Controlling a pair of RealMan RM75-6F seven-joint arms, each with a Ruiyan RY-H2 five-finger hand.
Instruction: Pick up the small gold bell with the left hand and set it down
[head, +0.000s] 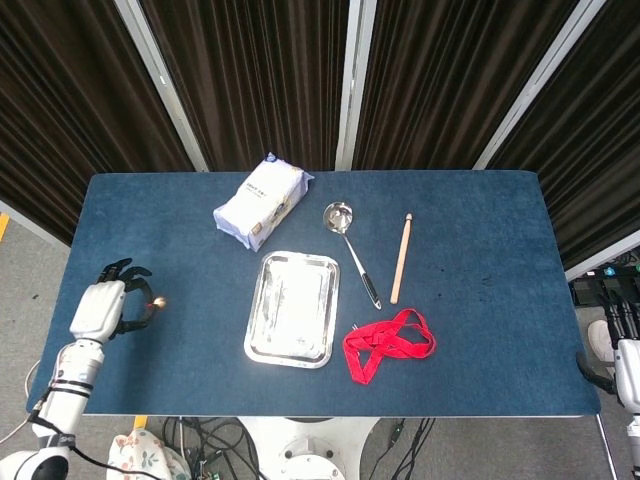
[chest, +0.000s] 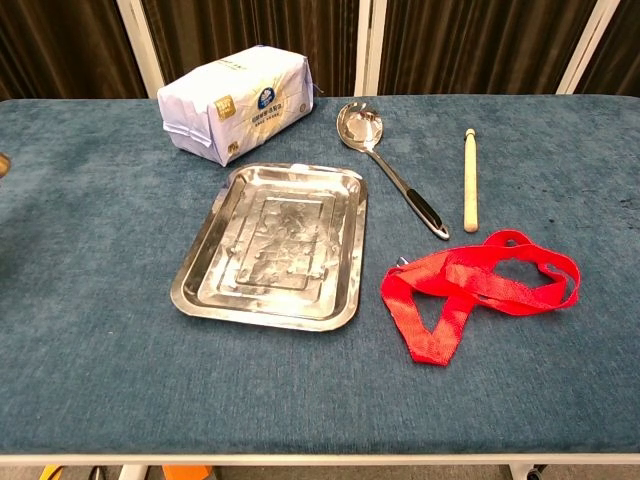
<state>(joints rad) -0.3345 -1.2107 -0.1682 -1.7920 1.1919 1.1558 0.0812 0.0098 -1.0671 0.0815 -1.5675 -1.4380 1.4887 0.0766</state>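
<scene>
My left hand (head: 100, 309) hangs over the table's (head: 480, 330) left edge, its dark fingers (head: 128, 270) curled around the small gold bell (head: 157, 301), which I hold at the fingertips above the blue cloth. Well to the right lie the steel tray (head: 292, 308), the ladle (head: 352, 250), the wooden stick (head: 401, 257), the red ribbon (head: 388, 343) and the pack of tissues. My right hand is open and empty.

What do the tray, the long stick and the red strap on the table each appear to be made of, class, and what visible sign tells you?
Tray: probably polished steel, mirror-like reflections. Stick: likely unfinished wood, pale matte tan. Strap: seemingly woven fabric, limp folded loops.
</scene>
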